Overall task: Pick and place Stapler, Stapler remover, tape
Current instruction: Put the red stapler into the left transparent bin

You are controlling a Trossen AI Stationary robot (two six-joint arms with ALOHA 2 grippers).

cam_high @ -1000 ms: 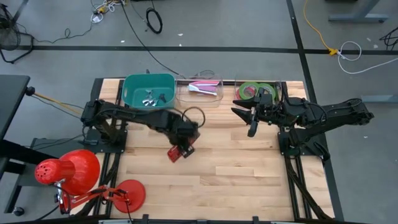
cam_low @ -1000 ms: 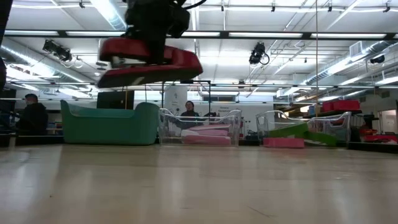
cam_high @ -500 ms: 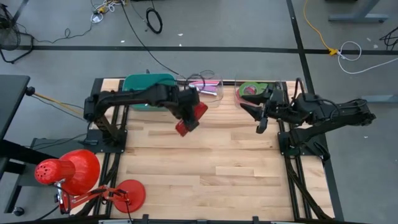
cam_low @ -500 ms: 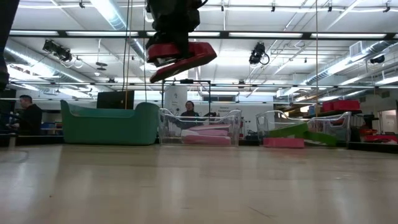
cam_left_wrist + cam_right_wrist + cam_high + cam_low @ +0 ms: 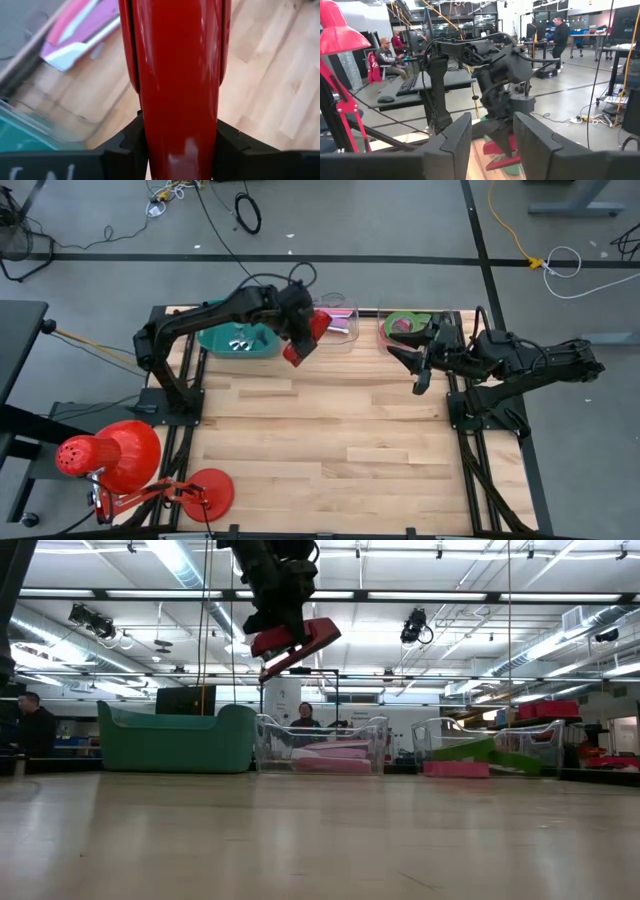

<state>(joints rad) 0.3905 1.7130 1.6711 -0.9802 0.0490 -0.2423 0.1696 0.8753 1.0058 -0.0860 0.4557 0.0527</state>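
Observation:
My left gripper (image 5: 298, 332) is shut on a red stapler (image 5: 306, 340) and holds it high over the table's far edge, between the teal bin (image 5: 222, 340) and a clear tray (image 5: 338, 327). A pink stapler (image 5: 80, 35) lies in that tray. Small dark and silver pieces (image 5: 240, 342) in the teal bin look like stapler removers. Green tape (image 5: 402, 323) lies in the right clear tray (image 5: 385, 332). My right gripper (image 5: 418, 365) hovers open in front of that tray, with nothing between its fingers (image 5: 455, 142). My left gripper pinches the red stapler's two long sides (image 5: 145, 130) between its two fingers (image 5: 127, 142). It comes slanting down from above, and the stapler sticks out ahead of the fingers. The stapler (image 5: 295, 645) hangs tilted, well clear of the table and the trays.
The bin and the two clear trays stand in a row along the far edge. A red desk lamp (image 5: 110, 455) and its round base (image 5: 210, 492) stand at the near left corner. The wooden table's middle (image 5: 330, 430) is bare. People stand in the room beyond.
My left gripper has swung from the table's middle toward the far edge and upward, carrying the red stapler to just before the clear tray. Its wrist has turned on the way, so the stapler now points another way and is tilted.

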